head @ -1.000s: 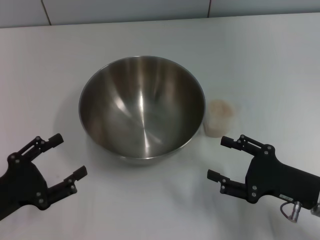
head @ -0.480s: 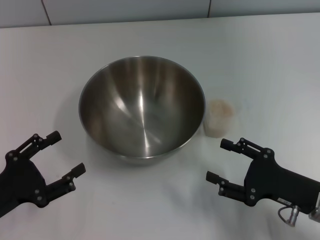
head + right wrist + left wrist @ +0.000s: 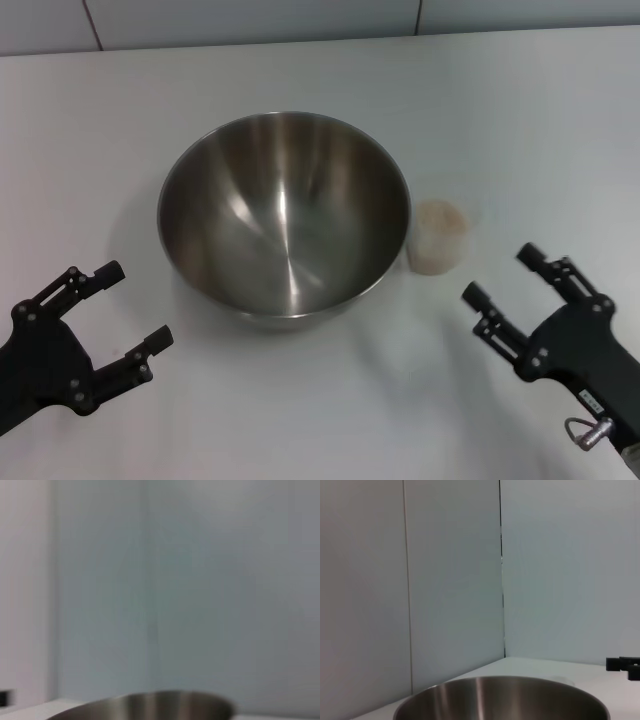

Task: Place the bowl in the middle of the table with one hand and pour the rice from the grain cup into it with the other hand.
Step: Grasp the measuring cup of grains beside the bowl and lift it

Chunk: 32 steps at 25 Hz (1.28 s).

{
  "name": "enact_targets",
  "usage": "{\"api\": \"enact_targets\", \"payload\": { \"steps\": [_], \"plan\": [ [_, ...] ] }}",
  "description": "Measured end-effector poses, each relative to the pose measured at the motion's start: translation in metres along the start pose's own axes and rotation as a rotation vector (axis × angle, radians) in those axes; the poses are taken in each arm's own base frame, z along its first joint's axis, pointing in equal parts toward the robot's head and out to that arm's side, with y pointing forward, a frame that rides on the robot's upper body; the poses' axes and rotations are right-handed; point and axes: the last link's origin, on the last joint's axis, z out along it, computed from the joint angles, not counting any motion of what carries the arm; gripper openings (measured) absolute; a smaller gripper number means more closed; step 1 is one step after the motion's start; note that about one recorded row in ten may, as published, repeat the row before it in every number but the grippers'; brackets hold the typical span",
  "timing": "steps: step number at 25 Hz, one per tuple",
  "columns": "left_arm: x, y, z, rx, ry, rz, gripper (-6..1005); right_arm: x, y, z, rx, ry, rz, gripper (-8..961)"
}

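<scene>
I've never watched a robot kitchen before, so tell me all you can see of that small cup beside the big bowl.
The grain cup is a small, translucent, clear plastic-looking cup, standing upright on the white table. It holds pale beige rice near its rim. It stands just to the right of the steel bowl, very near its side; whether they touch cannot be told. Nothing grips it: the right gripper, fingers open, is nearby, apart from it.
</scene>
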Motion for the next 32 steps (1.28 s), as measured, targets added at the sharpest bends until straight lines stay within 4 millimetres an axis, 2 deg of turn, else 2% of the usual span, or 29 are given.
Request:
{"api": "enact_targets", "payload": {
  "steps": [7, 11, 16, 32],
  "plan": [
    [0.002, 0.0, -0.004, 0.004, 0.013, -0.022, 845, 0.004, 0.01, -0.001, 0.204, 0.001, -0.013, 730],
    [0.004, -0.001, -0.006, 0.013, 0.024, -0.022, 846, 0.007, 0.007, 0.001, 0.36, 0.029, -0.023, 727],
    [0.004, -0.001, -0.006, 0.013, 0.027, -0.022, 846, 0.01, 0.006, 0.009, 0.467, 0.089, -0.079, 723],
    [0.005, -0.001, -0.004, 0.019, 0.039, -0.023, 846, 0.017, -0.005, 0.031, 0.432, 0.146, -0.098, 712]
  ]
}}
